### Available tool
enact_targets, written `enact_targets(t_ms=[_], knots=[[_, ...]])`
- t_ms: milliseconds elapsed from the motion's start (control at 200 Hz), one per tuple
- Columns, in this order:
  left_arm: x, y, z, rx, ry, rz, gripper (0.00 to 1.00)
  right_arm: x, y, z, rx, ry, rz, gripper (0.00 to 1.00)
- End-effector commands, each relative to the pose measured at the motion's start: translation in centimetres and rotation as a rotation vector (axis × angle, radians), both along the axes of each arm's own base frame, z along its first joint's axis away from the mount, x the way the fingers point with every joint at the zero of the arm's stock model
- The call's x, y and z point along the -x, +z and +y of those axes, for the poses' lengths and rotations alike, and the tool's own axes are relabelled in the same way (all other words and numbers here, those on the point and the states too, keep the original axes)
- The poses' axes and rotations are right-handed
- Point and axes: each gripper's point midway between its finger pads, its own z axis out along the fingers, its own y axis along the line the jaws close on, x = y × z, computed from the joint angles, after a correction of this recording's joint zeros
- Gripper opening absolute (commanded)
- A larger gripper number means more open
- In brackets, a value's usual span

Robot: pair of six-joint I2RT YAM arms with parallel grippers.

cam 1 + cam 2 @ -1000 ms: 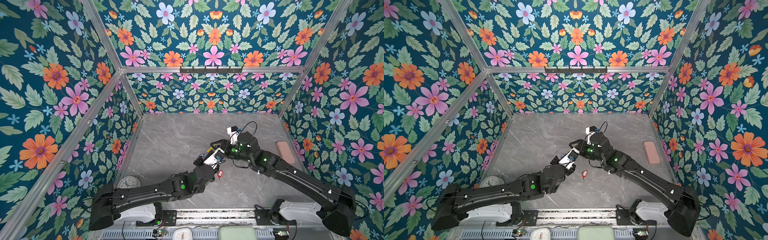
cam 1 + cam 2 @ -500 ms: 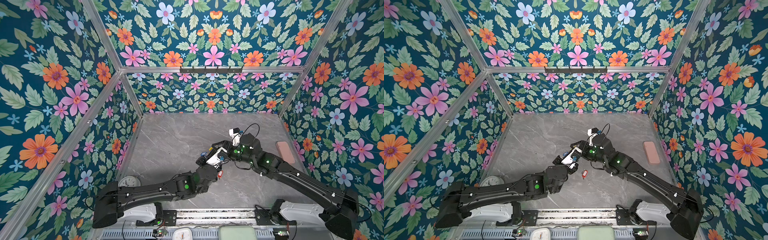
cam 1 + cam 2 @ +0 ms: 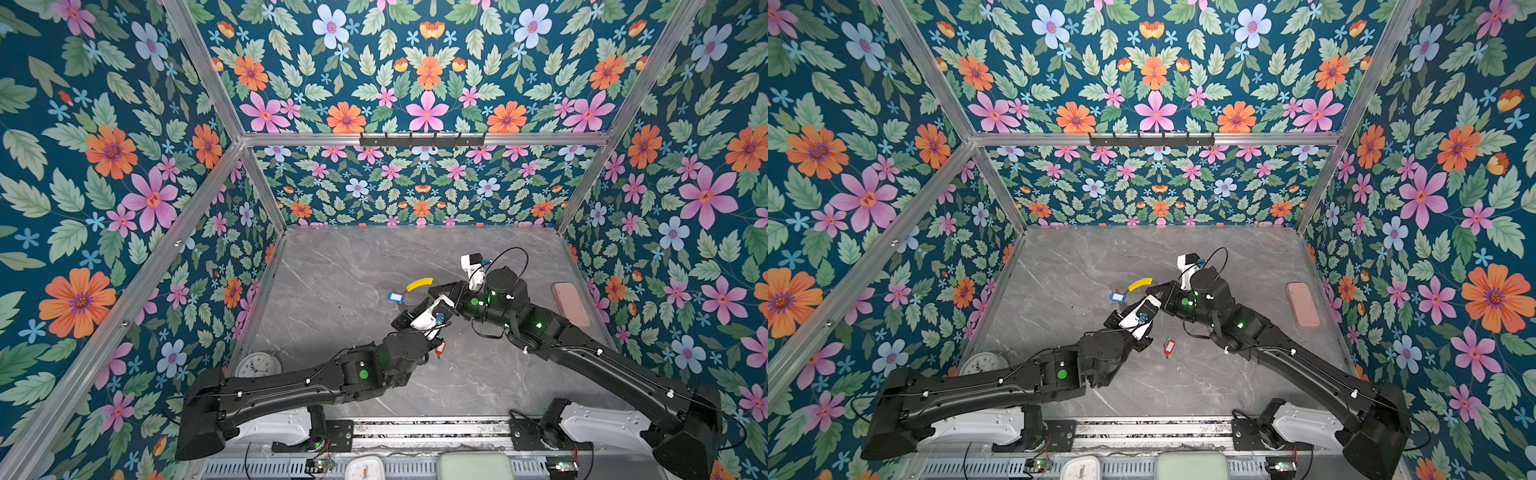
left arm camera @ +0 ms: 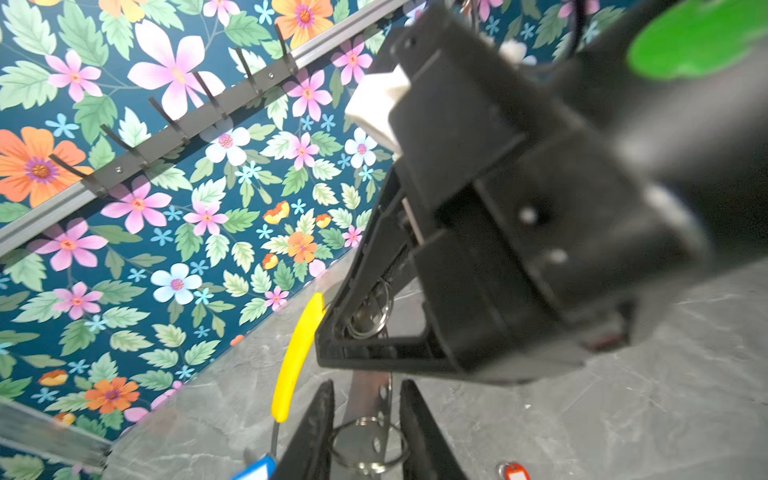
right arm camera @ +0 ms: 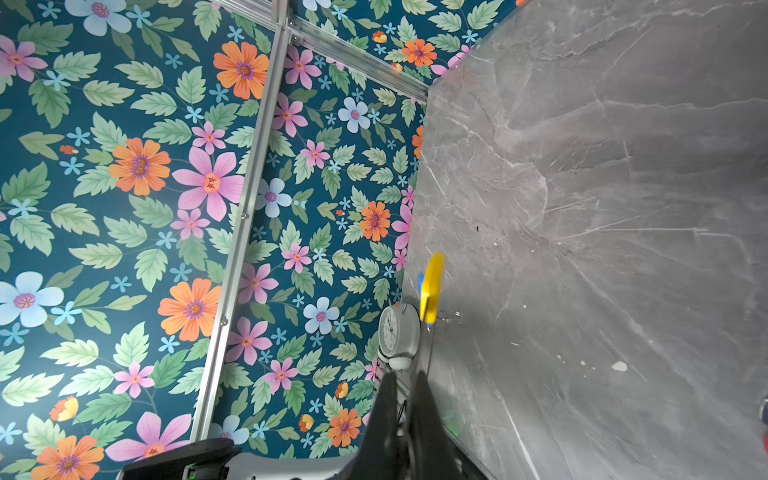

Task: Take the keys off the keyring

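Yellow arc on a thin dark hoop: the keyring [image 3: 419,284], held near the middle of the grey desk [image 3: 353,266]. Blue-tagged key [image 3: 395,297] sits just beside the hoop's left side (attached or not, hard to tell). Red-tagged key [image 3: 1169,347] lies loose on the desk, apart from the hoop. Right tool [image 5: 405,376] is closed, pinching the hoop's wire beside the yellow arc. Left tool [image 4: 365,415] has its jaws parted, with a small metal loop [image 4: 365,440] in the gap.
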Motion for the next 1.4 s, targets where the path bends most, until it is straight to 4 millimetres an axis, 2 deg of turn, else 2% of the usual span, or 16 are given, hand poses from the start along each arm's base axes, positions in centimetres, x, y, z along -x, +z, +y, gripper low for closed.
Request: enact_targets(t_ms=[0,175,280,450,690,770,875,1040,1105,1250,1395], knots=[[1.1,1.9,0.3,0.141,-0.065,0.048,0.34,-0.8,0.0,-1.4,0.046,-0.028,-0.054,0.00],[2.1,3.5,2.9,0.312,-0.112,0.112,0.40,-1.3,0.6,-2.7,0.036,0.077,-0.164,0.00],[1.2,3.3,4.9,0.390,-0.106,0.170,0.42,-0.5,1.8,-2.6,-0.024,0.205,-0.262,0.00],[-2.2,1.1,9.1,0.540,-0.045,0.295,0.43,1.5,3.5,-2.4,-0.069,0.324,-0.380,0.00],[-5.7,-2.8,11.3,0.629,0.033,0.436,0.42,3.2,6.3,-2.6,-0.122,0.376,-0.448,0.00],[-6.3,-3.5,11.2,0.672,-0.006,0.480,0.43,3.4,6.8,-2.7,-0.137,0.369,-0.451,0.00],[-6.7,-4.4,10.1,0.685,-0.057,0.539,0.40,3.4,7.3,-2.9,-0.156,0.356,-0.449,0.00],[-5.9,-3.0,8.3,0.742,-0.195,0.545,0.41,3.1,7.0,-2.9,-0.169,0.338,-0.429,0.00],[-5.6,-3.0,7.7,0.750,-0.232,0.567,0.39,2.9,7.0,-2.9,-0.170,0.328,-0.427,0.00],[-5.1,-2.9,7.4,0.767,-0.261,0.583,0.36,2.5,6.7,-2.9,-0.168,0.313,-0.411,0.00],[-4.4,-2.1,6.7,0.789,-0.321,0.605,0.29,1.9,6.0,-2.8,-0.163,0.294,-0.386,0.00]])
